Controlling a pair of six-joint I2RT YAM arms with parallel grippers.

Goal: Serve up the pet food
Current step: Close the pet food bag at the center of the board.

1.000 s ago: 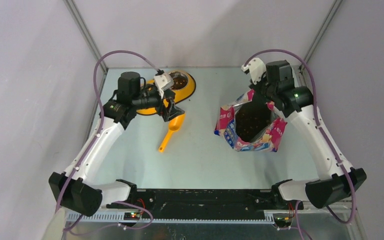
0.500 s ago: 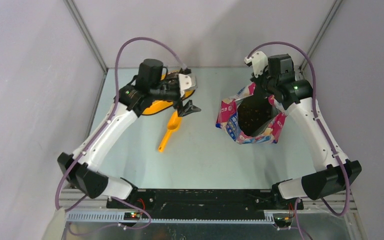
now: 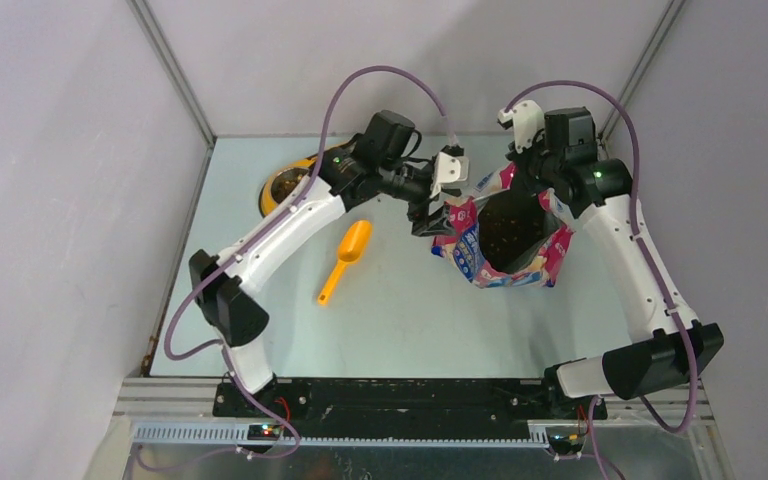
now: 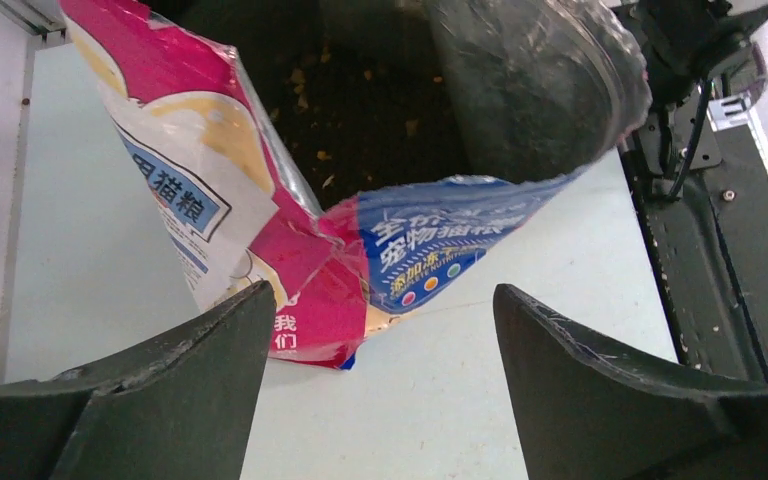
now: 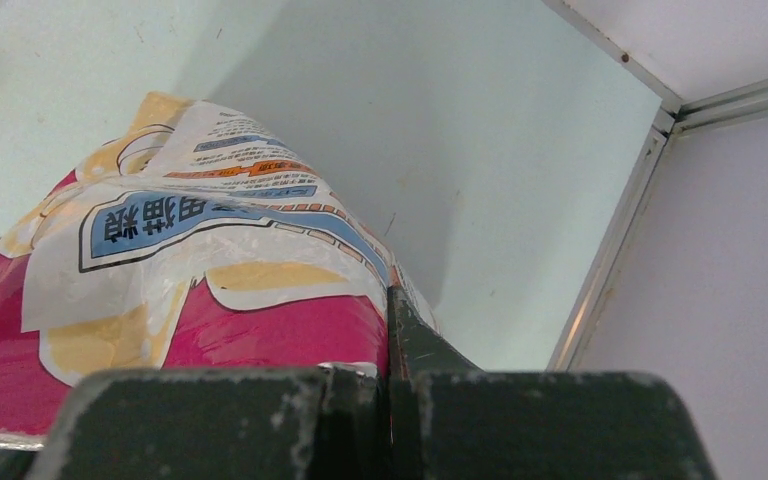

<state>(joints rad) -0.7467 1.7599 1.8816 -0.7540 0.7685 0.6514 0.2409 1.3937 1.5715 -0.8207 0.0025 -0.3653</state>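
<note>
Here, we see pale table (image 3: 390,320). Pouch (image 3: 480,262) stands open at 2 o'clock of table. Yellow feeder (image 3: 282,186) sits at 10 o'clock, partly behind left arm. Orange scoop (image 3: 346,258) lies flat just left of centre, handle toward 7 o'clock. Right gripper (image 3: 543,198) is pinched tight on pouch's far rim. Left gripper (image 4: 382,300) is spread wide, fingers flanking pouch's 9 o'clock edge; contact we cannot tell. Kibble (image 4: 360,110) lies dark inside pouch.

Soft, even overhead light keeps the pale counter (image 3: 390,320) bright, with only a faint grey shadow behind the pouch (image 4: 430,250), whose silvery inner film shows mild glare, while both wrist views render the near dark jaws slightly soft at the lower edge.
</note>
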